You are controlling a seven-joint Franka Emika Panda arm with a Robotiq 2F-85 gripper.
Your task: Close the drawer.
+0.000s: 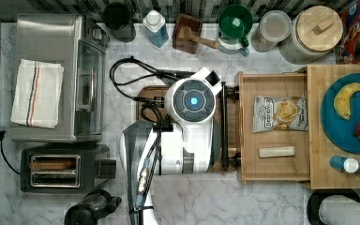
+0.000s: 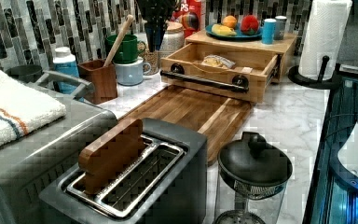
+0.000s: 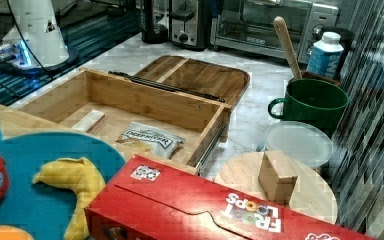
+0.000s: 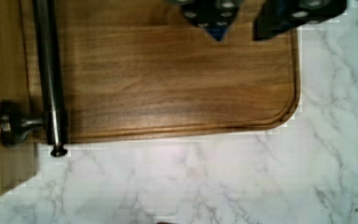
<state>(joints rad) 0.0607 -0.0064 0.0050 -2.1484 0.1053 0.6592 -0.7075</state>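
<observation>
One drawer (image 1: 274,136) stands pulled well out from under the butcher-block top (image 1: 316,126) at the top view's right, its long black bar handle (image 1: 224,125) facing the arm; inside it lie a chip bag (image 1: 280,114) and a pale bar-shaped piece (image 1: 276,151), apart from each other; in the left view the drawer (image 2: 214,65) sits at the back of the marble table (image 2: 284,116), and in the right view its open box (image 3: 130,107) shows the same two things on its floor. Just in front of the handle lies the brown rounded-corner tray (image 2: 186,112), flat on the table, its near edge tucked under the bar in the wrist view (image 4: 168,84). The arm's wrist (image 1: 192,101) hovers over that tray, just beside the handle; the jaws (image 4: 237,21) hang above the tray with a clear gap between the two fingertips, gripping nothing, and apart from the bar (image 4: 49,74). On the butcher-block top rests a blue plate (image 1: 340,131) with a banana (image 1: 346,98); farther off stand a toaster (image 1: 58,168), a toaster oven (image 1: 56,77) with a folded towel (image 1: 36,93), and a green mug (image 1: 235,21).
</observation>
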